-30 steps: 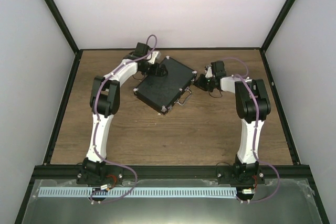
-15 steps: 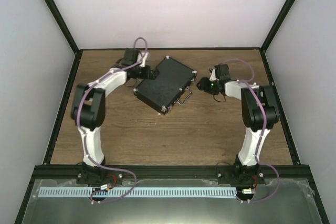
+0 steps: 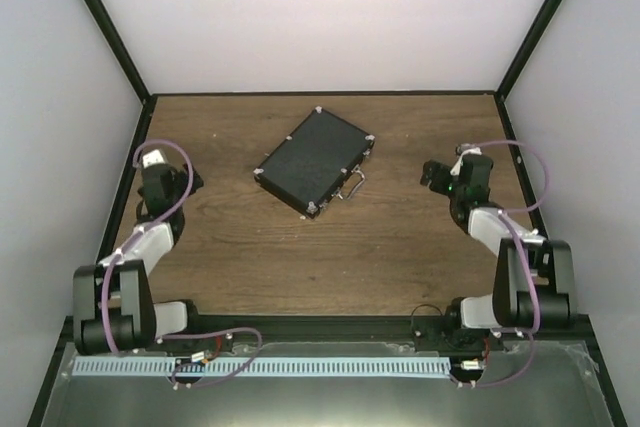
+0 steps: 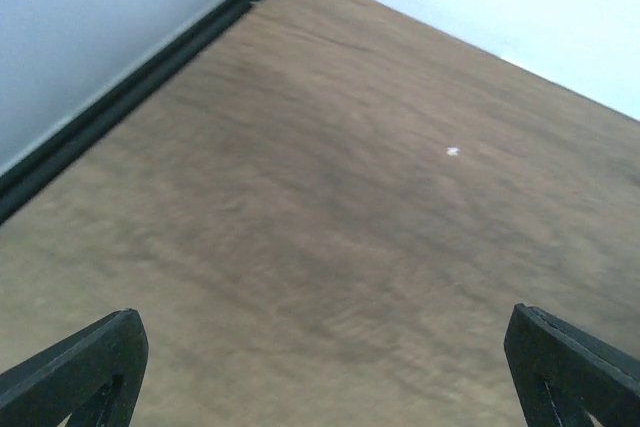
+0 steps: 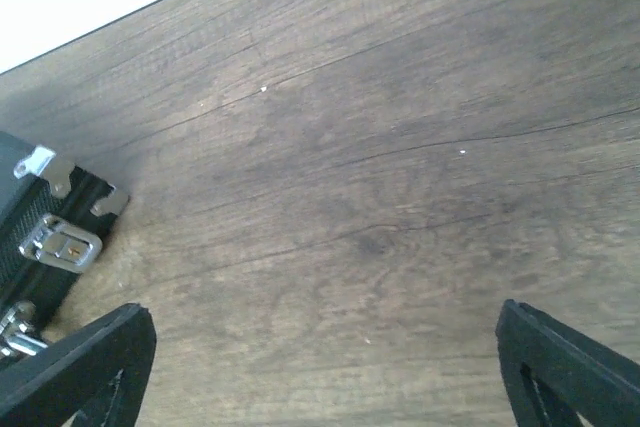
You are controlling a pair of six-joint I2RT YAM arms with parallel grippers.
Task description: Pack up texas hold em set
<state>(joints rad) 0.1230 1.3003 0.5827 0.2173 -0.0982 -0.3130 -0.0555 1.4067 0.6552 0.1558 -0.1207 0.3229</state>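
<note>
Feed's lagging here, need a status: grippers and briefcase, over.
Left gripper open, empty. Right gripper open, empty, apart from briefcase. Briefcase closed, flat on table. Nothing in the way.

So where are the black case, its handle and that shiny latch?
black case (image 3: 312,159): top view, middle of its closed lid.
handle (image 3: 351,188): top view, on the silver loop.
latch (image 5: 60,244): right wrist view, on its metal plate.
</note>
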